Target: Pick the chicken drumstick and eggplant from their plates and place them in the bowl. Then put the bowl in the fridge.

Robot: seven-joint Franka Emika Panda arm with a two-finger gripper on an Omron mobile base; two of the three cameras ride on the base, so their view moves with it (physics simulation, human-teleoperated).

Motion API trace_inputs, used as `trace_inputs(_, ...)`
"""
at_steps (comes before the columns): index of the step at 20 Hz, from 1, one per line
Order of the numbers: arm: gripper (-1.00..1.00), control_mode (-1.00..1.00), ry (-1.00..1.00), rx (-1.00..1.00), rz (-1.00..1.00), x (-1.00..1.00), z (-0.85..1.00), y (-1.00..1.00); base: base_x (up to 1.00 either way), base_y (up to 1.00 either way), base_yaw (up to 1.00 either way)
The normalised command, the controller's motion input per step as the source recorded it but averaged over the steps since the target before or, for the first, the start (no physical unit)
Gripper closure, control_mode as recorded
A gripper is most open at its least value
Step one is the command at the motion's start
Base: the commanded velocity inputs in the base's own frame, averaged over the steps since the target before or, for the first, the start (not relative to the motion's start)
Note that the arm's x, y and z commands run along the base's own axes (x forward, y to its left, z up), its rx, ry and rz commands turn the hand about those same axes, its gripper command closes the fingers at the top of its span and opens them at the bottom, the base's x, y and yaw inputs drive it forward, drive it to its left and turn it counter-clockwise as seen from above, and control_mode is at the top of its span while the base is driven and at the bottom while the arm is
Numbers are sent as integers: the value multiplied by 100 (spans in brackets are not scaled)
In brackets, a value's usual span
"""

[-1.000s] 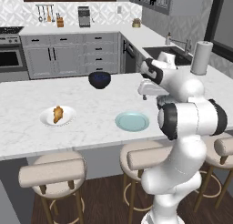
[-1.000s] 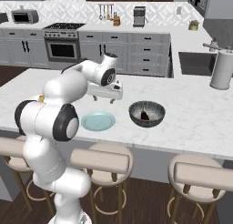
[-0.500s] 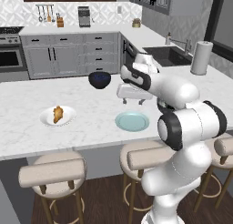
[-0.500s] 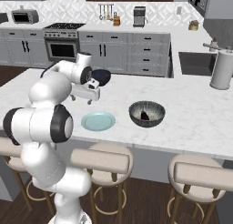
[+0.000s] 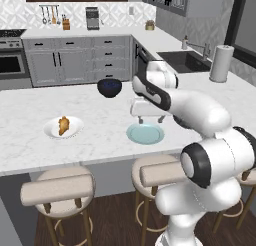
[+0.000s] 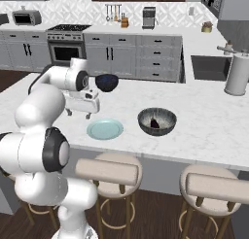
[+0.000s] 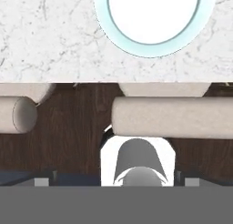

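The small golden-brown chicken drumstick (image 5: pixel 63 125) lies on the round white plate (image 5: pixel 52 132), well to the left of the empty pale teal plate (image 5: pixel 145 134) — short of which the white arm's 2-finger gripper (image 5: pixel 148 120) hangs. Its fingers are apart. The dark eggplant (image 6: pixel 155 123) is already in the ribbed grey-blue bowl (image 6: pixel 157 121), right of the teal plate.
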Motion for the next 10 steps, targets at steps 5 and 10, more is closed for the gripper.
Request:
trace_inputs(5,-100,100,-2,-1,1,-57,11,22,-23,37,0)
trace_inputs(10,-100,100,0,0,0,0,0,0,-55,100,2)
